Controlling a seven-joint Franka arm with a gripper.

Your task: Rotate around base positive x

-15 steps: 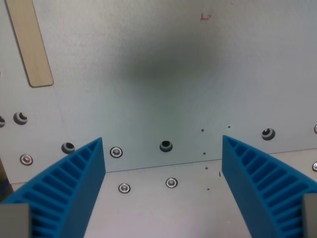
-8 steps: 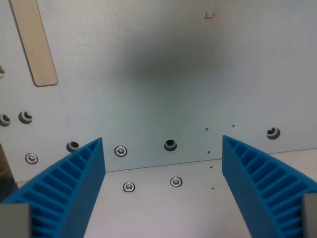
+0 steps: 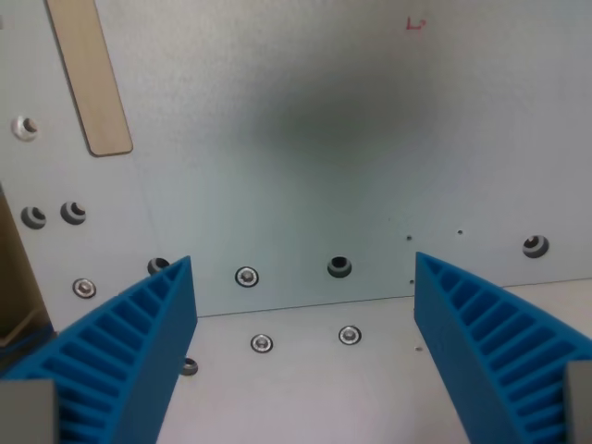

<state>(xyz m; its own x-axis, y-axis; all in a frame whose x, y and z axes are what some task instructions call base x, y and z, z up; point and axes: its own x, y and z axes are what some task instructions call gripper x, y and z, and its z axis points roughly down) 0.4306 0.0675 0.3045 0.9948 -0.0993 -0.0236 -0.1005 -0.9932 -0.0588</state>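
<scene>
Hovering above the bolted metal tabletop [image 3: 305,166], the blue fingers [image 3: 139,356] are standing spread apart, grasping nothing. I judge the task is pure rotation, needing no object.

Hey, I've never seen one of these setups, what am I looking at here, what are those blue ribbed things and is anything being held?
This picture comes from a camera on a robot arm's wrist, looking down past its gripper. The two blue ribbed shapes at the bottom corners are its jaws, standing wide apart with nothing between them, so nothing is held. Below is a grey metal plate with screws and holes, and a seam where two panels meet. A flat wooden stick lies at the wrist view's upper left, and a small red mark sits near the top.
</scene>
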